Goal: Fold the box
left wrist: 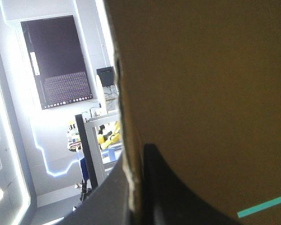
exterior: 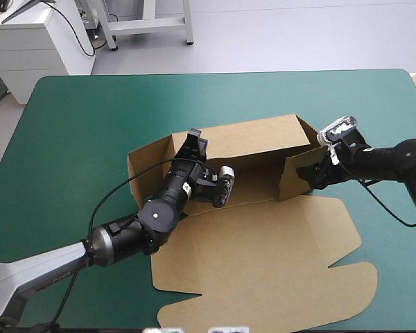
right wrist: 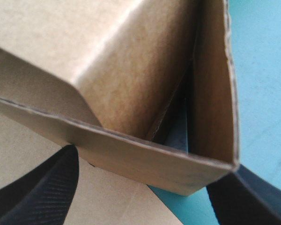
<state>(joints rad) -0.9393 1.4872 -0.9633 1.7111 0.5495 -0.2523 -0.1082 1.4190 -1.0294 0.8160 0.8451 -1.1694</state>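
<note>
One brown cut-board box (exterior: 263, 243) lies at the middle of the teal-green counter (exterior: 76, 139). Three of its walls are raised on the far side, and one lid panel lies flat toward the near edge. Two end effectors meet it. The left end effector (exterior: 194, 141) (left wrist: 136, 161) is nearly closed, pinching a wall at the far left corner. The right end effector (exterior: 310, 175) (right wrist: 154, 164) is spread wide, its two black fingers (right wrist: 42, 192) straddling the right corner.
</note>
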